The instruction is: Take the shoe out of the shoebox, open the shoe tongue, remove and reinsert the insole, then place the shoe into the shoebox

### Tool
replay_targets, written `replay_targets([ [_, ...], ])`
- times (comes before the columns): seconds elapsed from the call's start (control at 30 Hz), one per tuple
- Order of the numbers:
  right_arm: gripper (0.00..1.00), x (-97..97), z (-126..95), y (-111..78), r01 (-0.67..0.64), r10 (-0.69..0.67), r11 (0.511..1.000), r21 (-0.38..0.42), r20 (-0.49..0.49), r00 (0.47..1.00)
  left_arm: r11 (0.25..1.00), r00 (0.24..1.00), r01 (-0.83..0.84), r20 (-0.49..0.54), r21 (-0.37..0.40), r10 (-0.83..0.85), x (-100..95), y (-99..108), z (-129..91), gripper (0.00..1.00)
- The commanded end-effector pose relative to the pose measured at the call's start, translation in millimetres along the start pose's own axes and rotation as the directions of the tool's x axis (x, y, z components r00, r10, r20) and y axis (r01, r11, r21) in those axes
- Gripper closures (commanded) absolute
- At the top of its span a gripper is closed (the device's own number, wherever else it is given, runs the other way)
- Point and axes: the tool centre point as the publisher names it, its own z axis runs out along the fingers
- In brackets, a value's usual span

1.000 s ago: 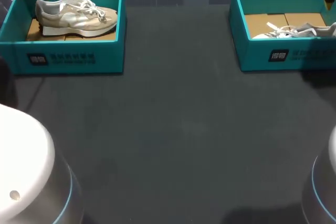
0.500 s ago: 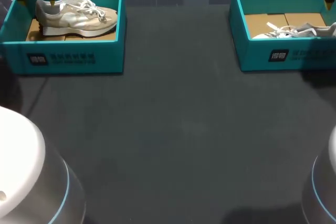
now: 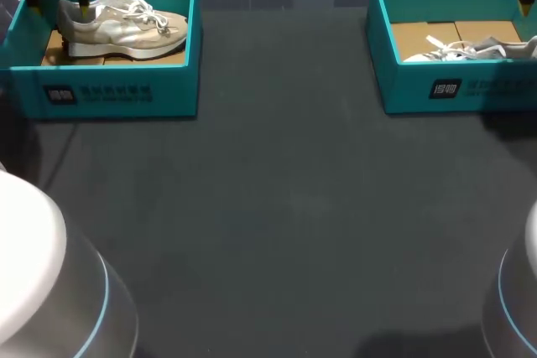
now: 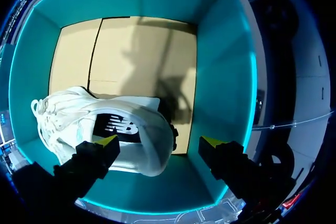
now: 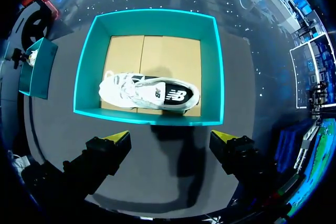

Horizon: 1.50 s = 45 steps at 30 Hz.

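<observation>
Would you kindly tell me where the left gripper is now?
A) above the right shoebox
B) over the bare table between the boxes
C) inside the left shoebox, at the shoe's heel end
C: the left wrist view shows the left gripper open inside the left shoebox, by the heel of the shoe.

Table: dark grey matte tabletop, flat and plain.
Line on it: thin dark shadow, lying slantwise at the tabletop's left side.

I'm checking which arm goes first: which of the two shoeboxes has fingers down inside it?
The left shoebox: the left gripper, fingers open, is down at the heel of its shoe. The right gripper hangs high, clear of the right shoebox.
</observation>
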Motion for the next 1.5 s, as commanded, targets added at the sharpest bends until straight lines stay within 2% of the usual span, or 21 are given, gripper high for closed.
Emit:
replay_targets([
  [0.03,0.00,0.2,0.0,-0.6,0.000,0.000,1.000,-0.001,0.001,1.000,1.000,1.000,0.002,-0.003,0.013,-0.002,-0.7,7.7,11.1,0.00],
  [0.17,0.00,0.2,0.0,-0.6,0.000,0.000,1.000,-0.001,0.001,1.000,1.000,1.000,0.006,-0.009,0.019,-0.006,0.1,6.2,16.8,0.00],
  [0.53,0.00,0.2,0.0,-0.6,0.000,0.000,1.000,-0.001,0.001,1.000,0.999,1.000,0.014,-0.023,0.040,-0.014,0.5,4.7,30.9,0.12],
  [0.73,0.00,0.2,0.0,-0.6,0.000,0.000,1.000,-0.001,0.001,1.000,0.999,0.999,0.003,-0.033,0.032,-0.002,0.0,2.0,37.4,0.15],
  [1.0,0.00,0.2,0.0,-0.6,0.000,0.000,1.000,-0.001,0.001,1.000,1.000,0.999,0.007,-0.044,0.019,-0.007,0.7,-1.1,42.1,0.24],
  [1.03,0.00,0.2,0.0,-0.6,0.000,0.000,1.000,-0.001,0.001,1.000,1.000,0.999,0.008,-0.045,0.018,-0.007,0.9,-1.3,42.6,0.26],
  [1.07,0.00,0.2,0.0,-0.6,0.000,0.000,1.000,-0.001,0.001,1.000,1.000,0.999,0.009,-0.047,0.017,-0.008,1.0,-1.6,43.0,0.35],
  [1.1,0.00,0.2,0.0,-0.6,0.000,0.000,1.000,-0.001,0.001,1.000,1.000,0.999,0.010,-0.048,0.018,-0.009,1.2,-2.0,43.4,0.38],
  [1.2,0.00,0.2,0.0,-0.6,0.000,0.000,1.000,-0.001,0.001,1.000,1.000,0.998,0.011,-0.056,0.013,-0.010,1.4,-3.5,44.6,0.38],
  [1.27,0.00,0.2,0.0,-0.6,0.000,0.000,1.000,-0.001,0.001,1.000,1.000,0.998,0.011,-0.059,0.009,-0.011,1.7,-4.8,44.4,0.42],
  [1.37,0.00,0.2,0.0,-0.6,0.000,0.000,1.000,-0.001,0.001,1.000,1.000,0.998,0.016,-0.063,0.002,-0.015,2.4,-6.3,43.9,0.56],
  [1.47,0.00,0.2,0.0,-0.6,0.000,0.000,1.000,-0.001,0.001,1.000,1.000,0.998,0.018,-0.066,-0.002,-0.018,3.0,-7.4,44.0,0.65],
  [1.5,0.00,0.2,0.0,-0.6,0.000,0.000,1.000,-0.001,0.001,1.000,1.000,0.998,0.020,-0.067,-0.002,-0.020,3.5,-7.6,43.9,0.74],
])
